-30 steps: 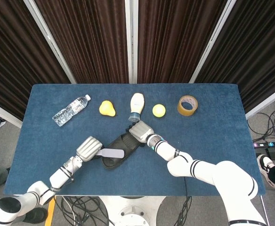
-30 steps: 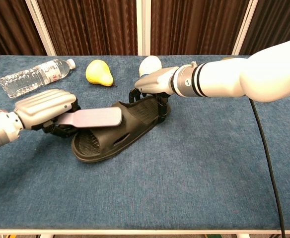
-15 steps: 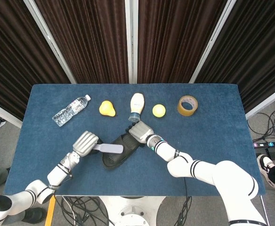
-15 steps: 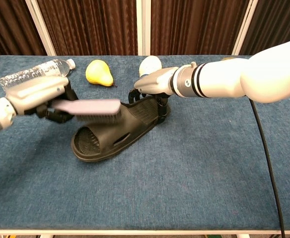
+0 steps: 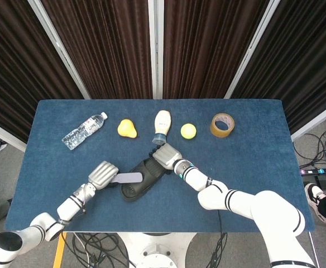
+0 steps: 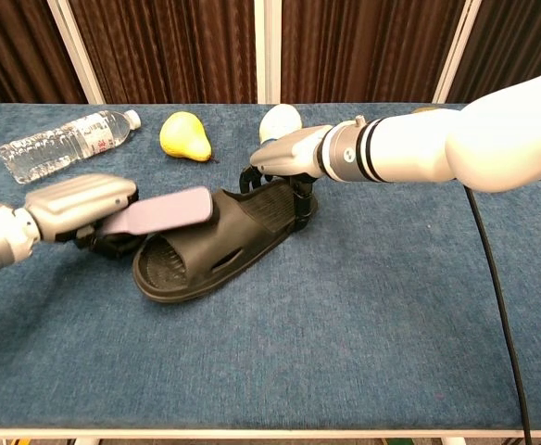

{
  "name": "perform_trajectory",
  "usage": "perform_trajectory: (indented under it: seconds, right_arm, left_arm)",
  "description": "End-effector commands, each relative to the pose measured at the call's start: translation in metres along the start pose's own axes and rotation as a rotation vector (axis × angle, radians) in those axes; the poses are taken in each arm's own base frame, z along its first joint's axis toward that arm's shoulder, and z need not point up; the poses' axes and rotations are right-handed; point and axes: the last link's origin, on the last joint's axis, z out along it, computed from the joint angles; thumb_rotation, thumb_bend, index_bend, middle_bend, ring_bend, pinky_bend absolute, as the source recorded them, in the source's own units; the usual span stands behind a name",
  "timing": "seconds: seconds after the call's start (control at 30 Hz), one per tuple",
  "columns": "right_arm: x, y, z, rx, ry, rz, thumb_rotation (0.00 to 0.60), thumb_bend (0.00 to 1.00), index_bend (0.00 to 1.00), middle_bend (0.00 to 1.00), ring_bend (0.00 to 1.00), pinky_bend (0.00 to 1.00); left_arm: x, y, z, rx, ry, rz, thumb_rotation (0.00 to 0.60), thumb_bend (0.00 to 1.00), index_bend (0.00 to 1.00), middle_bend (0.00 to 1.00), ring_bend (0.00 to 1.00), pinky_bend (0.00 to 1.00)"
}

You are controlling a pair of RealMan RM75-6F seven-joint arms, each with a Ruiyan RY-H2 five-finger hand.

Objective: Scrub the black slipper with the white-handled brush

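The black slipper lies slantwise on the blue table, its toe toward the front left. My left hand grips the handle of the white-handled brush, whose head lies over the slipper's toe end. My right hand holds the slipper's heel end, fingers curled over its rim.
Along the back of the table lie a clear water bottle, a yellow pear, a white bottle on its side, a yellow ball and a roll of brown tape.
The brush first rose and drew back to the left off the slipper, then came down again onto the toe end. My right hand kept still on the heel.
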Motion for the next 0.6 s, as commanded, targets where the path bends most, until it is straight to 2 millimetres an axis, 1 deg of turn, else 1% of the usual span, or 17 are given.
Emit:
perform_trajectory:
  seconds: [0.03, 0.23, 0.33, 0.4, 0.47, 0.5, 0.57, 0.6]
  right_arm:
    - [0.000, -0.001, 0.000, 0.003, 0.001, -0.001, 0.600, 0.25, 0.40, 0.34, 0.16, 0.25]
    - [0.001, -0.003, 0.000, 0.006, 0.005, -0.001, 0.600, 0.25, 0.40, 0.33, 0.16, 0.24]
    - [0.001, -0.003, -0.001, 0.007, 0.007, 0.004, 0.600, 0.24, 0.38, 0.32, 0.16, 0.23]
    - [0.001, -0.002, -0.003, 0.009, 0.009, 0.001, 0.600, 0.21, 0.32, 0.28, 0.13, 0.20]
    - [0.001, -0.001, -0.005, 0.009, 0.007, 0.006, 0.600, 0.11, 0.14, 0.19, 0.06, 0.11]
    - [0.001, 0.000, -0.006, 0.008, 0.007, 0.012, 0.600, 0.07, 0.07, 0.12, 0.02, 0.05]
    - [0.002, 0.001, -0.008, 0.008, 0.009, 0.018, 0.600, 0.03, 0.00, 0.03, 0.00, 0.00]
    - [0.003, 0.002, -0.010, 0.008, 0.012, 0.022, 0.600, 0.02, 0.00, 0.00, 0.00, 0.00]
  left_arm:
    - [-0.003, 0.005, -0.010, -0.035, -0.005, 0.015, 0.600, 0.78, 1.00, 1.00, 1.00, 1.00]
    - [0.002, 0.010, -0.026, -0.086, -0.013, 0.051, 0.600, 0.78, 1.00, 1.00, 1.00, 1.00]
    - [0.009, 0.013, -0.035, -0.094, -0.006, 0.044, 0.600, 0.78, 1.00, 1.00, 1.00, 1.00]
    - [0.015, 0.010, -0.041, -0.069, 0.020, 0.004, 0.600, 0.78, 1.00, 1.00, 1.00, 1.00]
    - [0.021, 0.004, -0.045, -0.023, 0.047, -0.046, 0.600, 0.78, 1.00, 1.00, 1.00, 1.00]
    - [0.024, 0.000, -0.047, 0.008, 0.064, -0.070, 0.600, 0.78, 1.00, 1.00, 1.00, 1.00]
    - [0.028, -0.013, -0.050, 0.087, 0.100, -0.114, 0.600, 0.78, 1.00, 1.00, 1.00, 1.00]
    - [0.030, -0.019, -0.052, 0.122, 0.115, -0.128, 0.600, 0.78, 1.00, 1.00, 1.00, 1.00]
